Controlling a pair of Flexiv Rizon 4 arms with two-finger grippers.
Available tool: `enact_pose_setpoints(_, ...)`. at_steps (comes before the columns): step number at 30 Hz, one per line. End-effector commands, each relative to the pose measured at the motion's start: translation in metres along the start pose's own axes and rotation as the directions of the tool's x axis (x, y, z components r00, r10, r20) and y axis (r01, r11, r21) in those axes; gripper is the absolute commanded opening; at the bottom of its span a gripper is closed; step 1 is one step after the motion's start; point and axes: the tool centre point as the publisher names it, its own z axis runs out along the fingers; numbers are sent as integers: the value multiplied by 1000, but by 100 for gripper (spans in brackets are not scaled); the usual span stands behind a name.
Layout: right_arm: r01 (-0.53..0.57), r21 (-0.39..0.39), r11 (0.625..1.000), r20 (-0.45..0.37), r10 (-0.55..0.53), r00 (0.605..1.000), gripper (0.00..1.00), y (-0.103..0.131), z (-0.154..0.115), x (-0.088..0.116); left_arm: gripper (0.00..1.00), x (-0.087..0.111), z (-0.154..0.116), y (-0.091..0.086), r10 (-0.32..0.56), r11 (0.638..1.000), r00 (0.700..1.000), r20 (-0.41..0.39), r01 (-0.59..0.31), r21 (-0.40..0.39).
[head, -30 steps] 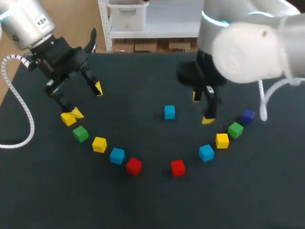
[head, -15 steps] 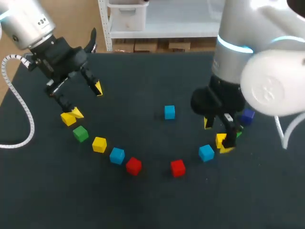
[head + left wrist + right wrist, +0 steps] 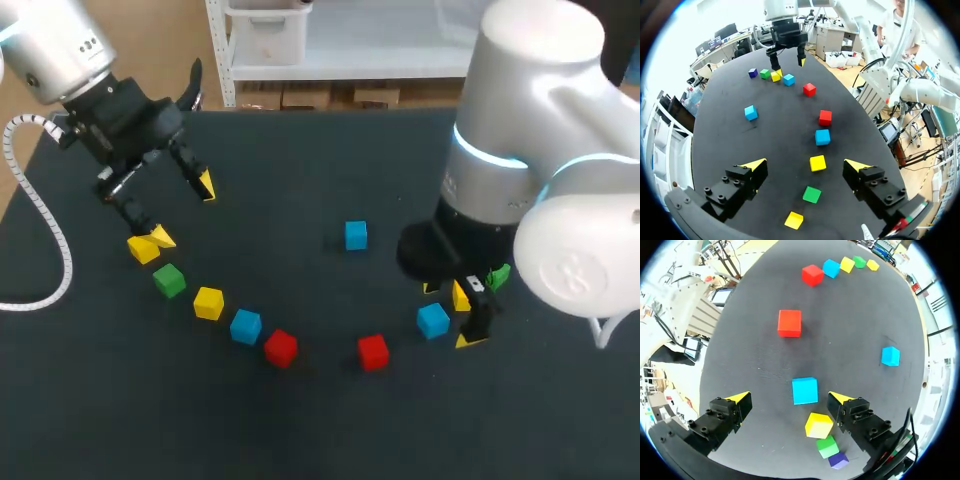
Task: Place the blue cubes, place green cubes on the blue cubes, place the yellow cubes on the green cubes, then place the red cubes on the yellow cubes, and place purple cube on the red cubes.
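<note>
Cubes lie in an arc on the dark table. My right gripper [image 3: 451, 314] hangs open over the right-hand blue cube [image 3: 433, 320]; in the right wrist view that blue cube [image 3: 805, 390] lies between the spread fingers of the right gripper [image 3: 788, 397], untouched. A yellow cube [image 3: 819, 425], green cube [image 3: 827, 446] and purple cube [image 3: 838, 460] sit just behind it. A lone blue cube [image 3: 356, 235] rests mid-table. My left gripper [image 3: 182, 211] is open above the arc's left end, by a yellow cube [image 3: 143, 249] and green cube [image 3: 169, 281].
The left half of the arc continues with a yellow cube [image 3: 208, 302], a blue cube [image 3: 245, 326] and a red cube [image 3: 281, 347]. Another red cube [image 3: 373, 352] lies left of my right gripper. The right arm's body hides the purple cube in the head view.
My right arm has swung toward the table's front, from beside the yellow and purple cubes to over the right-hand blue cube. The left arm has stayed put.
</note>
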Motion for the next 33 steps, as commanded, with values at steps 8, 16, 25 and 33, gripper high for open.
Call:
enact_pose_setpoints(8,11,-20,1000,-13,-11,1000,100,-11,18,-1,100,0,0,0,2,1000,1000,-1,-2,-1)
enact_pose_setpoints(16,14,-19,1000,-19,-14,1000,100,-16,24,-4,100,0,0,0,2,1000,1000,-1,-2,-1)
enact_pose_setpoints(25,24,-20,1000,-49,-25,998,100,-19,32,-1,100,0,0,0,2,1000,1000,-1,-2,-1)
enact_pose_setpoints(33,31,-17,999,-55,-32,998,79,-22,34,-1,100,0,0,0,2,1000,1000,-1,-2,-1)
